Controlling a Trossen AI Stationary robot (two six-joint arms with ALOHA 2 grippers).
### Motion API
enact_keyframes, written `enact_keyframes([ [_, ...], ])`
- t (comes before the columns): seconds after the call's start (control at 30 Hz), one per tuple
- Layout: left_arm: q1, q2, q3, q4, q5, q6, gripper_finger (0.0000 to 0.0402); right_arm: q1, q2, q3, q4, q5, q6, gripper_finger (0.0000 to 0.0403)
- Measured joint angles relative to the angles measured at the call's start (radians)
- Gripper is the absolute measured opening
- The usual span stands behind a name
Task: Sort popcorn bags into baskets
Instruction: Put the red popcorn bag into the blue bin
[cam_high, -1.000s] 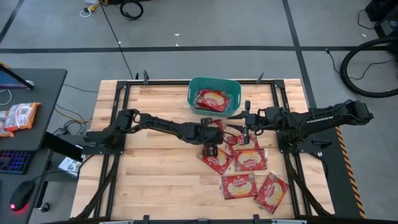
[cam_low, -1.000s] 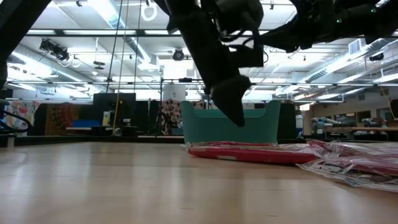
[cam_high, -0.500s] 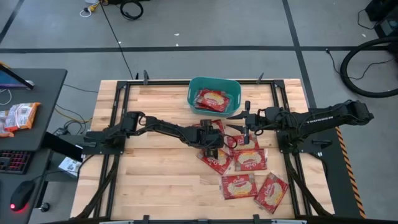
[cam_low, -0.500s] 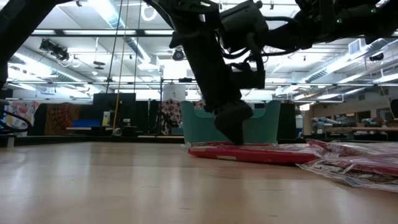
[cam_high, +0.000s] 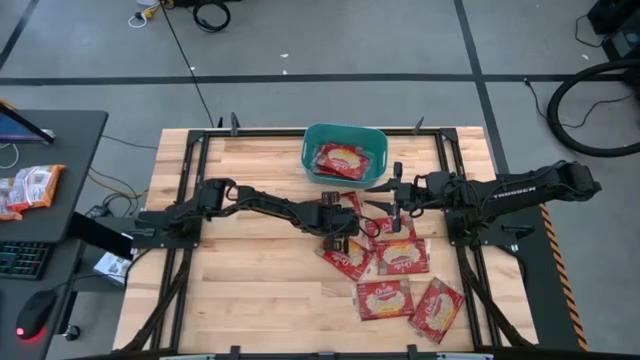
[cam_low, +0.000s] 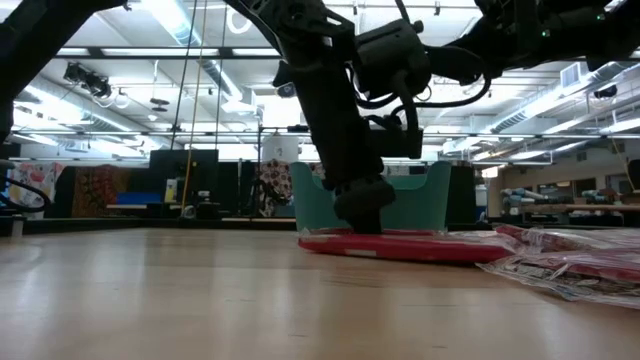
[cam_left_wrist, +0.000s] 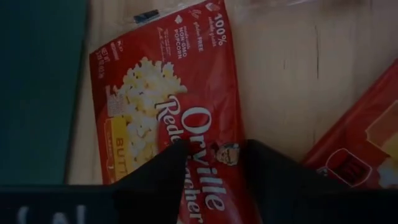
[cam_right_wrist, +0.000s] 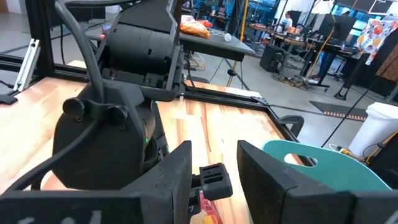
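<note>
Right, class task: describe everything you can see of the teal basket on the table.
The teal basket is a rectangular plastic tub with rounded corners and a rolled rim, standing upright at the table's far edge, midway across. The right wrist view shows a cut-out handle hole in its end wall. At least one red popcorn bag lies flat inside. Neither gripper touches it; the left gripper is down on a bag nearer the middle.

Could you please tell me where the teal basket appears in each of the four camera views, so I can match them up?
High view: the teal basket sits at the table's far edge, centre, with a popcorn bag inside.
Low view: it stands mid-picture, behind the left gripper.
Left wrist view: the dark teal surface along one side is probably its wall.
Right wrist view: its rim shows past the fingers.
Shared landmark: the left arm.
</note>
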Motion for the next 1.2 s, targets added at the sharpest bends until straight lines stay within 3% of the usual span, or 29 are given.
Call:
enact_keyframes([
  [0.33, -0.011, -0.016, -0.004, -0.075, -0.006, -0.006, 0.0018, 0.000, 0.000, 0.000, -0.001, 0.000, 0.000, 0.0132],
  [0.77, -0.017, -0.238, -0.007, -0.224, -0.006, 0.057, 0.0018, 0.000, 0.000, 0.000, 0.001, 0.000, 0.000, 0.0132],
  [1.0, 0.005, -0.350, -0.006, -0.153, -0.096, 0.230, 0.0018, 0.000, 0.000, 0.000, 0.009, 0.000, 0.000, 0.0132],
  [1.2, 0.081, -0.345, -0.005, -0.048, -0.100, 0.394, 0.0019, 0.000, 0.000, 0.000, 0.015, 0.000, 0.000, 0.0132],
])
